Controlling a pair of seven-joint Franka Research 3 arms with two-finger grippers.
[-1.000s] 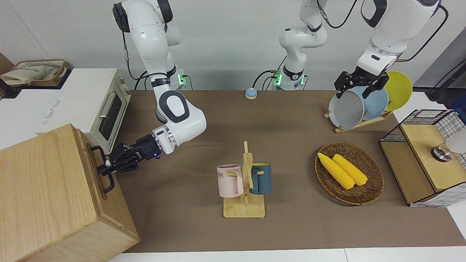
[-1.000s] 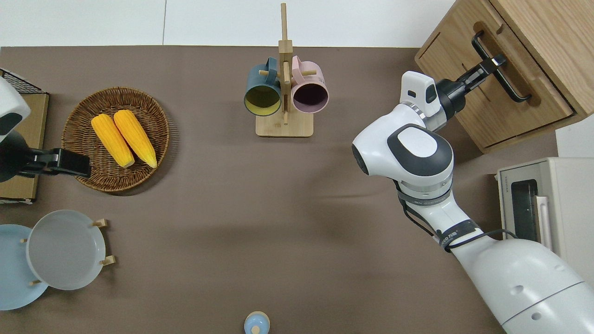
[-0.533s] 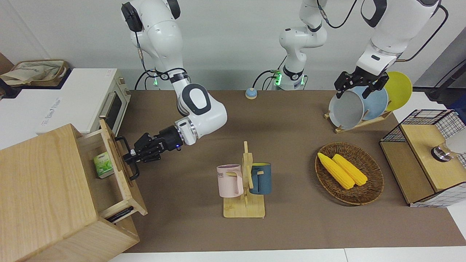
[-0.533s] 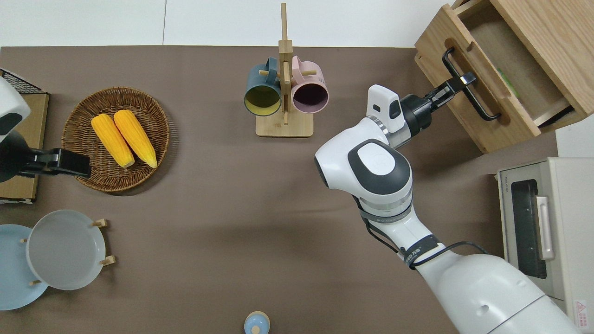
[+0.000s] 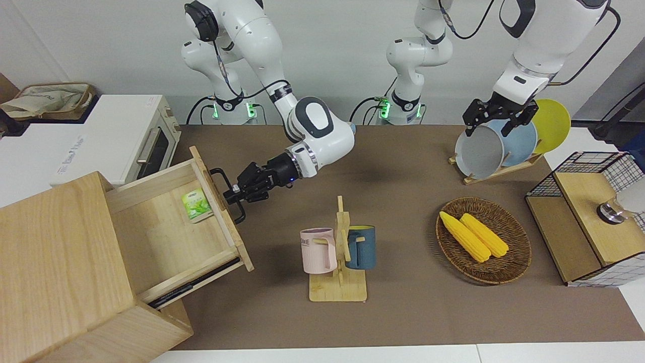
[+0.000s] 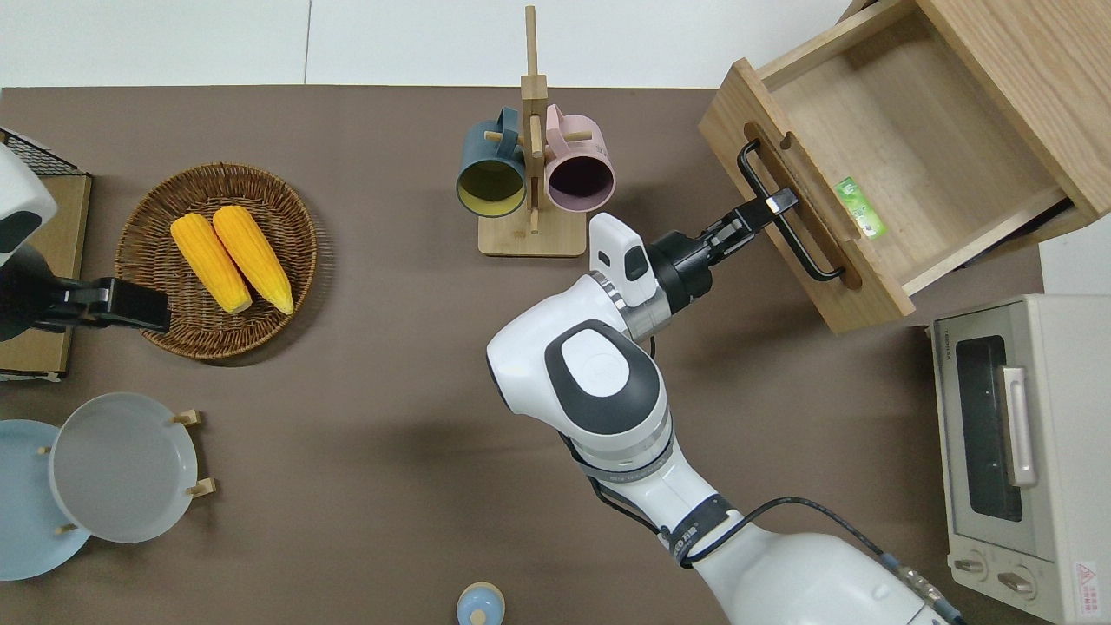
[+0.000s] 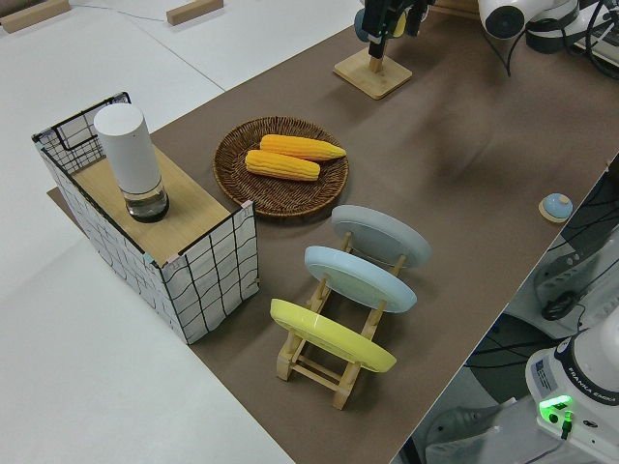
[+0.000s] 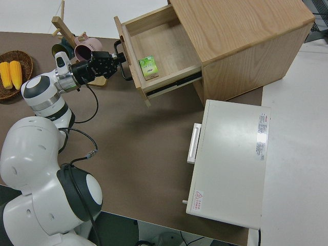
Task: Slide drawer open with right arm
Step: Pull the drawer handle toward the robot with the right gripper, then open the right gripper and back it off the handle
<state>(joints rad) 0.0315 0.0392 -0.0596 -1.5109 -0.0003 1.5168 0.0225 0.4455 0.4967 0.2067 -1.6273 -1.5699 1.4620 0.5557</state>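
1. Front view: the drawer [image 5: 171,227] stood pulled well out of the big wooden box [image 5: 60,267] at the right arm's end of the table. The right gripper [image 5: 233,191] was pinched on the black bar handle [image 5: 228,194] of the drawer front. A small green packet [image 5: 196,205] lay inside, against the front panel. The left arm was parked.

2. Overhead view: the right gripper [image 6: 775,203] met the handle [image 6: 785,227] near its middle, with the fingers closed round the bar. The drawer [image 6: 877,148] showed most of its floor, so the task looked nearly complete. The mug rack [image 6: 531,165] stood close beside the right arm's wrist.

3. Left side view: the mug rack [image 7: 372,68] and dark and white bits of the right arm showed at the top edge; the drawer was out of sight. The left gripper's fingers were spread, as could be told from the front view.

4. Right side view: the drawer [image 8: 159,56] hung far out on its black runner [image 8: 171,86]. One risk was pulling too far, which could jam it at the stop or drag the box [image 8: 241,41] across the table. Another was the wrist swinging into the mug rack.
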